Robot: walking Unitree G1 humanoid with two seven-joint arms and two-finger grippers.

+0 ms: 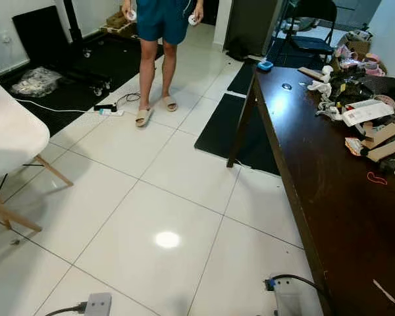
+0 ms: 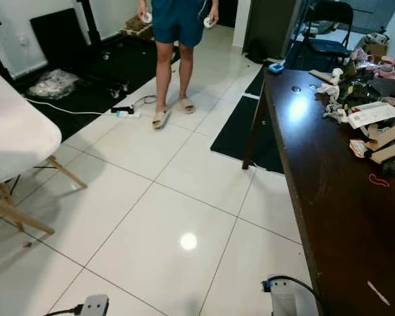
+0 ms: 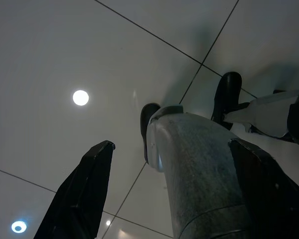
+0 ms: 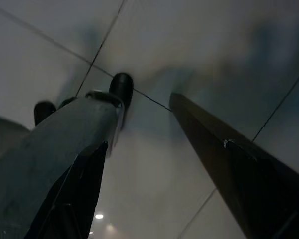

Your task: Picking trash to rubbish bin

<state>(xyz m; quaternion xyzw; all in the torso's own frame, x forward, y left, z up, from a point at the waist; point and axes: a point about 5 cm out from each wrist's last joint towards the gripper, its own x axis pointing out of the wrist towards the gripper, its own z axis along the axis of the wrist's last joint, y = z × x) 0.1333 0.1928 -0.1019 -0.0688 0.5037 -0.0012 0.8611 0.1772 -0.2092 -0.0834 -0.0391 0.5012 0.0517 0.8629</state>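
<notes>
**Both grippers idle and apart over floor; trash sits on table at right**

Left gripper (image 3: 172, 149): fingers spread wide, nothing between them, nothing touched; arm hangs down, pointing at the white tiled floor (image 1: 151, 197) with the robot's own grey leg and black foot seen past the fingers; right gripper (image 4: 139, 129): fingers also spread, holding nothing, likewise hanging over tile beside the other leg; both wrist views dim.

Left to right in the head views: white chair (image 1: 10, 138) with wooden legs at far left; clear plastic bag (image 1: 36, 81) on the black mat (image 1: 66, 92) by the wall; white cable and power strip (image 1: 108, 110) on the tile; a person (image 1: 159, 39) in blue shorts and sandals standing at top centre, a small white object in each hand; dark wooden table (image 1: 316, 184) along the right side; trash pile (image 1: 368, 118) (cardboard pieces, paper, crumpled white bits) on the table's far right part, well apart from both grippers; black chair (image 1: 313, 26) beyond the table's far end.
</notes>
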